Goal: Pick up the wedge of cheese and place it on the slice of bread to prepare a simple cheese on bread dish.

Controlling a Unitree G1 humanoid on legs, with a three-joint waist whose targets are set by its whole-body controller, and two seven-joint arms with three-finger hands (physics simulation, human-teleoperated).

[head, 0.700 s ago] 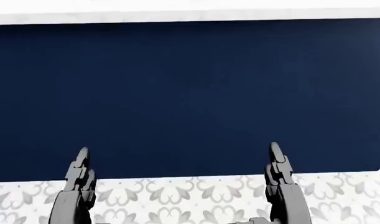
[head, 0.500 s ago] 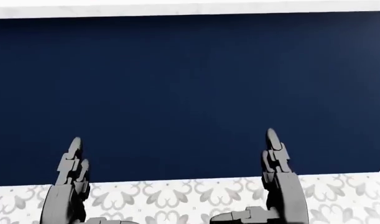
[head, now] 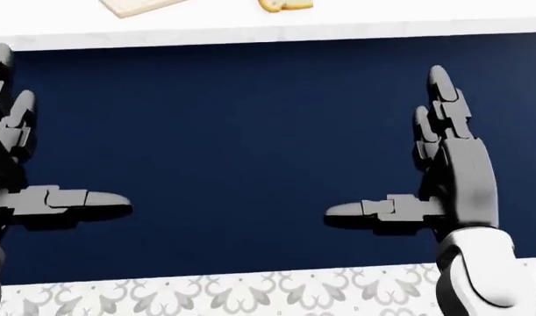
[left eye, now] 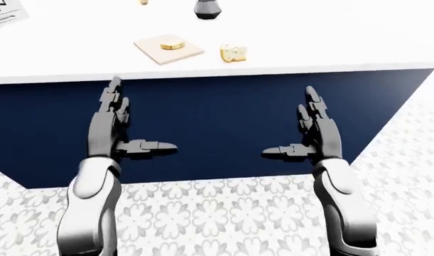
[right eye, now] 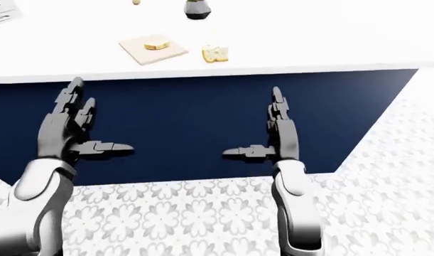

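Observation:
A yellow wedge of cheese (left eye: 233, 53) with holes lies on the white counter (left eye: 309, 37), near its edge. Just left of it a tan flat board (left eye: 185, 53) carries a small golden slice of bread (left eye: 172, 44). Both hands hover below counter height before the dark blue counter face (left eye: 217, 122), well short of the cheese. My left hand (left eye: 142, 117) is open, fingers up and thumb pointing right. My right hand (left eye: 289, 122) is open too, thumb pointing left, almost below the cheese. In the head view only slivers of the cheese (head: 285, 4) and board (head: 140, 6) show at the top.
A black round-based object (left eye: 208, 9) stands higher up on the counter, a small yellowish item (left eye: 143, 2) lies to its left, and a white paper (left eye: 4, 10) sits at the top left. The counter's right corner (left eye: 430, 72) meets patterned floor tiles (left eye: 224, 213).
In the head view both hands have risen from the bottom edge, with thumbs now showing. The picture has shifted too, bringing the board and cheese into the top.

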